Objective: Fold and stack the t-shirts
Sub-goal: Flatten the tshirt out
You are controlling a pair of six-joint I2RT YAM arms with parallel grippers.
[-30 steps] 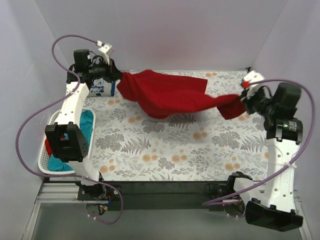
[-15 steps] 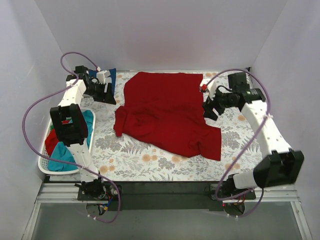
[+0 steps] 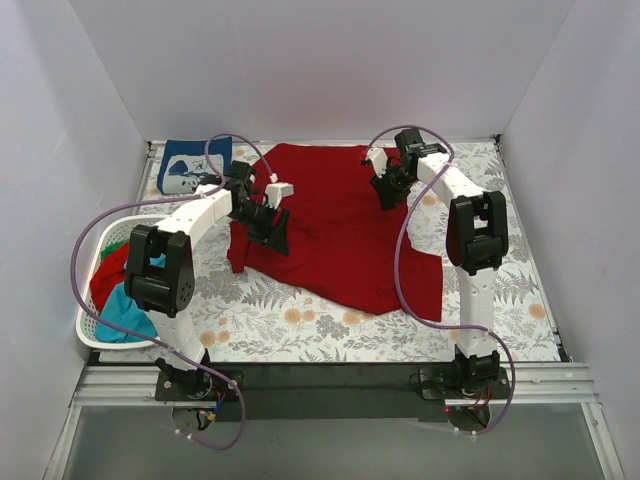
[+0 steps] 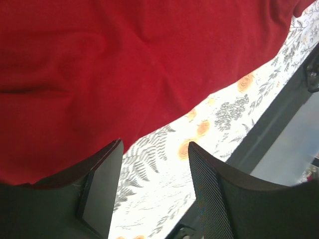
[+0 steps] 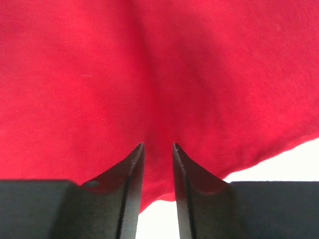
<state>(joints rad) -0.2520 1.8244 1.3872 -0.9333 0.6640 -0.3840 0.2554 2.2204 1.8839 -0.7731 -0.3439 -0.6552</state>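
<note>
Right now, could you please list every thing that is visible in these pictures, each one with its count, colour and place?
red t-shirt: one, dark red, spread on the middle of the tablecloth
navy t-shirt: one, navy with white print, far left corner
clothes in the basket: count unclear; red, teal, green
basket: one, white, left edge
tablecloth: one, pale floral, under everything
left arm: one, white and black, over the shirt's left side
left fingers: open, above the shirt's edge
right arm: one, white and black, over the shirt's far right
right fingers: slightly apart, above the shirt
</note>
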